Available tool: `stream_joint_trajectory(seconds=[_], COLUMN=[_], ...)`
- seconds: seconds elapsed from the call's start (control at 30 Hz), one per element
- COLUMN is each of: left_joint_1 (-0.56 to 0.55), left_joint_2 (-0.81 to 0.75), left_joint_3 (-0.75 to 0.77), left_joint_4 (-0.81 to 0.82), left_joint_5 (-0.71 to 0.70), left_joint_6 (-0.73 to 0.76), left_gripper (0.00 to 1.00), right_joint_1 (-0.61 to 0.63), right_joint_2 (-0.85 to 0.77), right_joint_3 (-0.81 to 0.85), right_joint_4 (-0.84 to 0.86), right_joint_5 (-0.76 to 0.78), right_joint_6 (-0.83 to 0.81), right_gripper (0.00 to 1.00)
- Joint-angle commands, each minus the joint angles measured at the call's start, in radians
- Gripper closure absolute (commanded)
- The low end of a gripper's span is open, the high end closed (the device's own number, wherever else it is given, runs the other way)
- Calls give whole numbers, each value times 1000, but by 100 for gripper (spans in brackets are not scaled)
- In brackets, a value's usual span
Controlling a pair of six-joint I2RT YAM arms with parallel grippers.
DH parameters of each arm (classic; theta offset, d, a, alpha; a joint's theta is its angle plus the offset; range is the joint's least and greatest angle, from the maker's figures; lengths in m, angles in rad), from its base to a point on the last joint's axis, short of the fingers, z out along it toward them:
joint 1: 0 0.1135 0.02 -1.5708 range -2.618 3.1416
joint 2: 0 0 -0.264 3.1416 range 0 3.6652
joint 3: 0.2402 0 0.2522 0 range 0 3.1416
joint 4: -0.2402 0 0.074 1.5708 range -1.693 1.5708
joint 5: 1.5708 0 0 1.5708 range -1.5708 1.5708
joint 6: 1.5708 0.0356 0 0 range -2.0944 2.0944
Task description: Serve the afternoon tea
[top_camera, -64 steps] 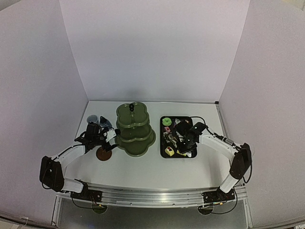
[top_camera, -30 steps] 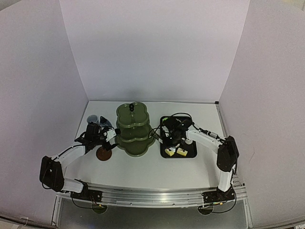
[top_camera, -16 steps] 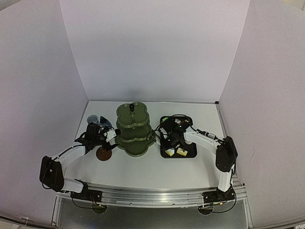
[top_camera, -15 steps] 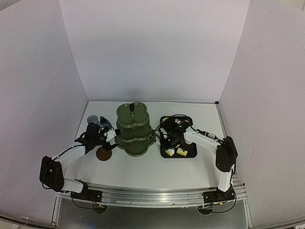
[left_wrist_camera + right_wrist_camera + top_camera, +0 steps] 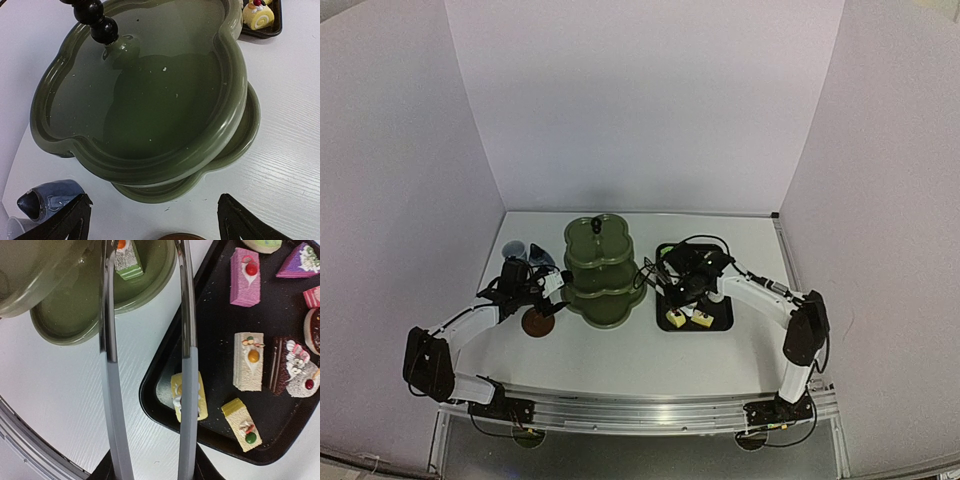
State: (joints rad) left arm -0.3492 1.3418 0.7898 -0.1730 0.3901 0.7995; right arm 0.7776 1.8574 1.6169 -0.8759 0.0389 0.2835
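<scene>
— Right pincer (image 5: 152, 471) clamps the tongs (image 5: 187, 330), blades apart with nothing between them?
— Yes. Cakes (image 5: 248, 361) lie on the tray (image 5: 215, 330) at three o'clock, lengthwise twelve-to-six, parallel to the blades.

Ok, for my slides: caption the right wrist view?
Open tongs, one green cake on the stand, more cakes on the black tray.

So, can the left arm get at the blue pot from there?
Probably yes: the left gripper is open and the blue pot sits close beside it, with nothing between them.
</scene>
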Motion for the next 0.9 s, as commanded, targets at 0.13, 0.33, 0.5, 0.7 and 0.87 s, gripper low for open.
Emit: stream_joint_trajectory(seconds=[0.13, 0.33, 0.5, 0.7, 0.87], left_joint_1=[-5, -5, -5, -5, -5], left_joint_2=[-22, -23, -24, -25, -28], left_joint_3=[3, 4, 9, 14, 15], left_joint_4=[20, 15, 11, 2, -2], left_joint_5=[13, 15, 17, 15, 16], left_joint_6=[16, 14, 14, 19, 18], left_gripper=[12, 12, 12, 12, 12], right_joint_1=[-5, -57, -74, -90, -110], right_joint_2=[-111, -147, -142, -97, -49], right_joint_3=[-16, -79, -103, -102, -92], right_joint_4=[-108, -158, -159, -158, -148], right_joint_5=[130, 155, 139, 122, 110], right_joint_6=[24, 26, 14, -4, -23], right_gripper=[63, 62, 61, 60, 61])
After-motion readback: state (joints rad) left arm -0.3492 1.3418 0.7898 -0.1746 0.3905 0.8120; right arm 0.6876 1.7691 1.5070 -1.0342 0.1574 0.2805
